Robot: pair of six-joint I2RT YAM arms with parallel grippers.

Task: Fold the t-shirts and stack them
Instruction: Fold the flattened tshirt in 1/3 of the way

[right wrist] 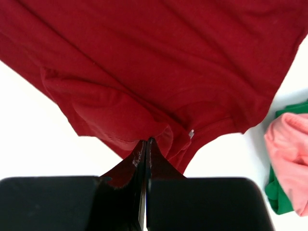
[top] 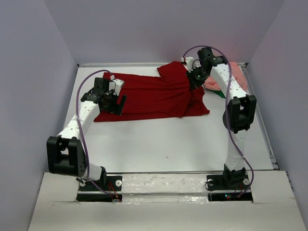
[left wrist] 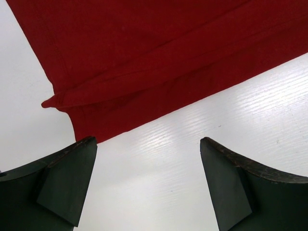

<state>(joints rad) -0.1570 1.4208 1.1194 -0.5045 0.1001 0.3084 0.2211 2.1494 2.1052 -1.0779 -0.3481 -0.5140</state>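
A dark red t-shirt lies spread across the far half of the white table. My right gripper is shut on its upper right part, pinching a bunch of the red cloth between the fingertips. My left gripper is open and empty over the shirt's lower left corner; in the left wrist view the red hem lies just beyond the spread fingers. A salmon pink shirt and a bit of green fabric lie bunched at the far right, also in the right wrist view.
Grey walls close in the table on the left, back and right. A raised rail runs along the table's right edge. Both arm bases stand at the near edge.
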